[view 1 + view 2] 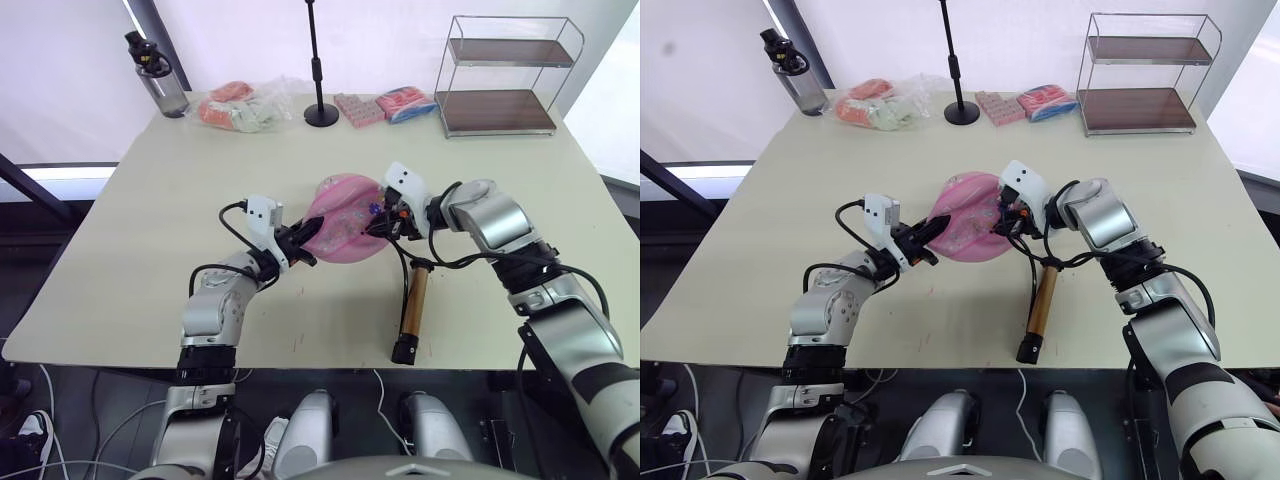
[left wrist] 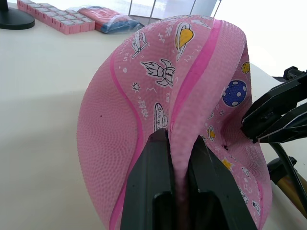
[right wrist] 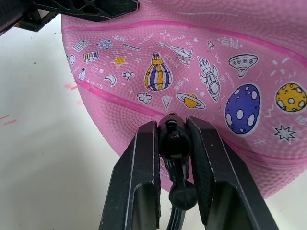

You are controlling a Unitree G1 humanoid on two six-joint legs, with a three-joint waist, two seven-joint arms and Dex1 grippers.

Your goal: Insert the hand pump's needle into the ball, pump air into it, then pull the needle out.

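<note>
Cream tabletop point(image 1: 150, 230) fills the scene, and right at its centre sits the ball point(image 1: 345, 232), pink, soft and folded in on itself. Coming in from eight o'clock, the left gripper point(image 1: 303, 240) has its jaws pinched tight on a fold of the ball's skin. From three o'clock, the right gripper point(image 1: 381, 222) has its jaws closed narrow on the small black fitting of the needle point(image 3: 173, 139), pressed up against the ball's surface; the pin itself can't be made out. Trailing off toward five o'clock of the ball, the hand pump point(image 1: 414, 305) lies flat on the table. Off at twelve o'clock stands a black stand base point(image 1: 321, 115), a wire shelf point(image 1: 505, 75) at two o'clock.
</note>
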